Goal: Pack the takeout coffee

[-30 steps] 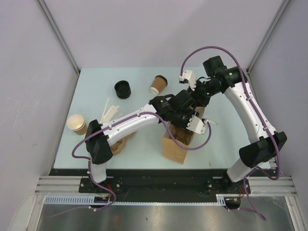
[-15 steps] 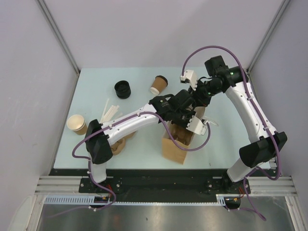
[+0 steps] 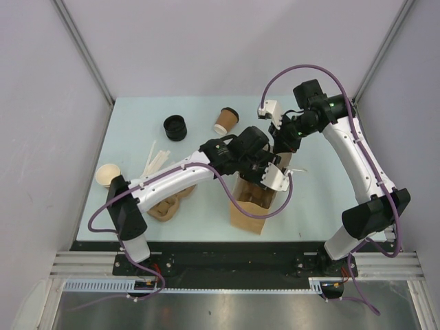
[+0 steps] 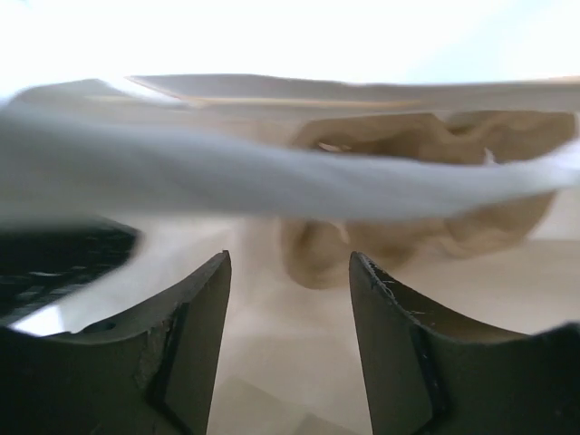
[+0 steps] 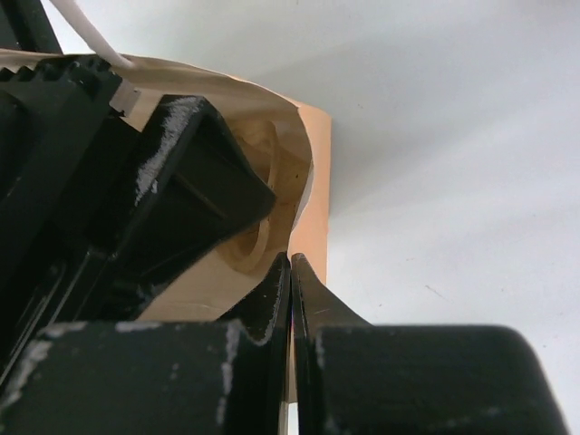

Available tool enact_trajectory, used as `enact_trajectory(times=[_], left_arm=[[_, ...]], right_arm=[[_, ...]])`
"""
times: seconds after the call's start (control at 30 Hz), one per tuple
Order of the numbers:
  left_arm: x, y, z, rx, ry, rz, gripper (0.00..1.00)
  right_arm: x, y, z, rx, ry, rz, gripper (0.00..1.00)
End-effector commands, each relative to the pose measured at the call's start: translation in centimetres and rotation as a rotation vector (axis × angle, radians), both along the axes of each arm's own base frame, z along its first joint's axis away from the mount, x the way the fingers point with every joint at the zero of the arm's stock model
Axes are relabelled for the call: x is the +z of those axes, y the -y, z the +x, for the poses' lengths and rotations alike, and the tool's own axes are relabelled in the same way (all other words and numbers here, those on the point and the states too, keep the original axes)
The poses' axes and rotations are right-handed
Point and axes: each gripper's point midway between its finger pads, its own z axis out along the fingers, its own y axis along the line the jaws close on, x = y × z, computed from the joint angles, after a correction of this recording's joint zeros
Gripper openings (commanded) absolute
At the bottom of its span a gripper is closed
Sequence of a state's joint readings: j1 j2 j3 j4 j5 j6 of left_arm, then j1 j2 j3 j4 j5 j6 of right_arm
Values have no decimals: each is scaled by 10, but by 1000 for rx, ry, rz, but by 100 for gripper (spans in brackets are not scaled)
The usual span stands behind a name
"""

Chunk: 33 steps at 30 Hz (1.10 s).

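**Bag Pinned Open, Coffee Not Yet Packed**

The takeout coffee [image 3: 225,120], a small brown paper cup under a black lid [image 3: 230,113], lies on its side on the pale table [image 3: 137,117] in the upper centre of the overhead frame. It is well apart from both grippers and not yet in the bag. Below it and slightly to the right, the brown paper bag [image 3: 247,210] stands with its mouth up.

The right gripper [image 5: 290,267] has its jaws pressed together on the bag's rim, pinching the paper edge at the mouth. The left gripper [image 4: 290,263] hangs at the bag's mouth with its jaws parted and nothing between them. Its wrist camera looks past a blurred white handle [image 4: 272,172] into the bag.

The cup is probably light, though the frames cannot show whether it is filled. Its paper wall would likely give under a hard squeeze. The lid looks smooth and only pressed on, so gripping or lifting there risks popping it off.

The safer hold appears to be across the cup's wall, below the lid and near mid-height, with a moderate squeeze. The cup should go upright into the bag. The bag itself is soft paper and may sag shut if its rim is let go.
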<state>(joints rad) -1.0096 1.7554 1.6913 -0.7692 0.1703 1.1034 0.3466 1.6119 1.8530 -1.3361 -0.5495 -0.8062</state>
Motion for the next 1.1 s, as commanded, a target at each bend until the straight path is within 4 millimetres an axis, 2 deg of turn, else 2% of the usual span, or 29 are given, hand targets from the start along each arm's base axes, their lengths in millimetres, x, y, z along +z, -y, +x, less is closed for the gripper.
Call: enact_trajectory(times=[0.0,0.2,0.5,0.6,0.63,0.73,0.8,0.83,1.07], left_arm=[[19,14,4,-56,62,-84,61],[-1,25,9,-89,59,-51,62],[-25,24,15,-89,36,23,60],[-31,21,16,-82,26,50,46],[-31,21,15,-85,22,53,32],[-16,20,12,-81,16,32,12],[-6,20,11,-67,9,14,6],[5,20,10,-61,12,5,1],[50,15,6,-29,13,-8,0]], right_arm=[[14,-5,-5,31,22,43,0],[15,-5,-7,39,15,48,0],[15,-6,-9,48,9,53,0],[15,-7,-8,50,10,55,0],[14,-7,-8,49,10,53,0],[14,-5,-5,45,21,44,0],[15,-4,-3,38,35,40,0],[14,-2,0,30,46,30,0],[25,0,10,9,117,27,0]])
